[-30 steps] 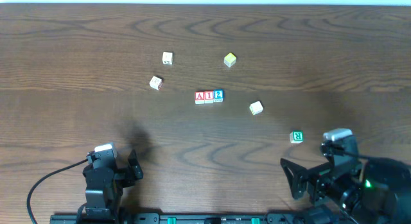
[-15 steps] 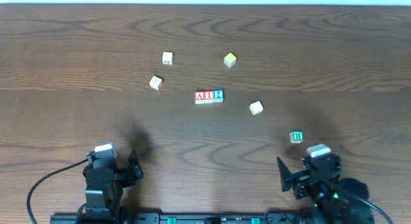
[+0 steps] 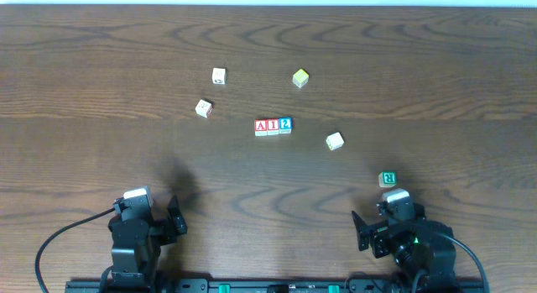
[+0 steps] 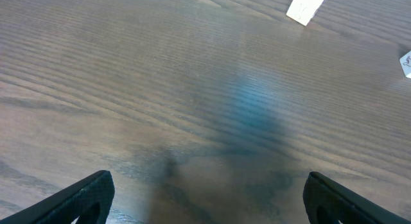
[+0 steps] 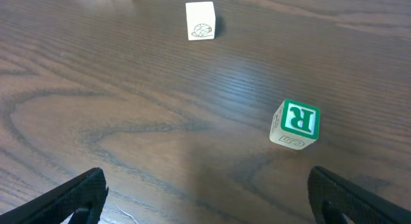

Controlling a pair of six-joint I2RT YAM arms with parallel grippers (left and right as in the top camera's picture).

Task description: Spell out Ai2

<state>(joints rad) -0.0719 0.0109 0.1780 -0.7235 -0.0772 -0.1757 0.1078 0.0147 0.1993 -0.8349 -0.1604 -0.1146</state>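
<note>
**A:** From above, where's the word?

**B:** Mid-table. The A cube (image 3: 261, 126), the I cube (image 3: 273, 126) and the 2 cube (image 3: 285, 124) sit in one row, left to right, touching side to side. I'd judge it already spelled. The green R cube (image 3: 387, 179) lies well to the right and nearer, with a whitish cube (image 3: 334, 141) between it and the row.

**A:** And the left wrist view?

**B:** The left gripper (image 4: 205, 201) has its fingers spread out to the frame's lower corners. There is nothing between them but bare table (image 4: 128, 89). One pale cube (image 4: 306, 7) lies far off, and of the three task cubes only the A cube's edge appears, at the right border.

**A:** The right wrist?

**B:** The right gripper (image 5: 205, 195) is likewise spread wide and holds nothing. The green R cube sits just ahead to the right, the whitish cube farther off.

**A:** And if one of the three needed straightening?

**B:** They're small wooden blocks, so probably light, rigid and not fragile, with painted faces that may be a little slick. Neighbours touch at left and right, so I'd pinch the near and far faces, squarely and low on the block.
</note>
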